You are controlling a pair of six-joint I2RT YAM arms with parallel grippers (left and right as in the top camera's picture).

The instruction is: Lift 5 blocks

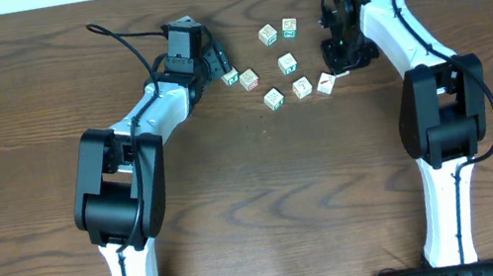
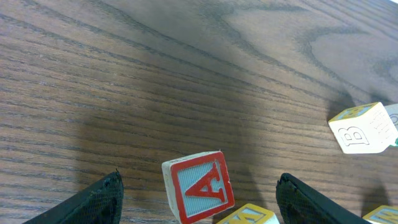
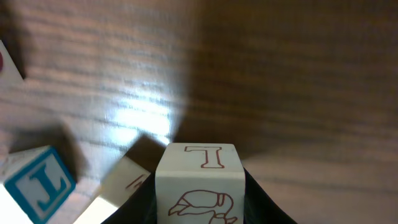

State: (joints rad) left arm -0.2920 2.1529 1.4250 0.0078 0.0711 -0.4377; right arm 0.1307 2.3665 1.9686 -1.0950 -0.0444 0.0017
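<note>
Clamped in the right gripper [image 3: 199, 202], pinched between its dark fingers [image 3: 140, 208]: a pale block [image 3: 199, 177], with a red-outlined upside-down "L" on top and a red line drawing on the near face. Raised off the wood or resting on it, cannot tell. Low to the left of that grip, a blue-lettered block [image 3: 38, 183] and, just beside it, a plain-sided block [image 3: 121, 183]. Spread wide at the left gripper [image 2: 199, 199], black fingertips [image 2: 93, 202] low on either side of the red "A" block [image 2: 199, 186], tilted and touched by neither. Against that cube's lower right edge, a yellow-printed block [image 2: 249, 216]; well to the right, a tilted "B" block [image 2: 364, 127]. Seen from overhead, scattered on the brown table [image 1: 12, 57] between the two arms, a cluster of loose blocks [image 1: 287, 63], the nearest of them just beside the left fingertips.
</note>
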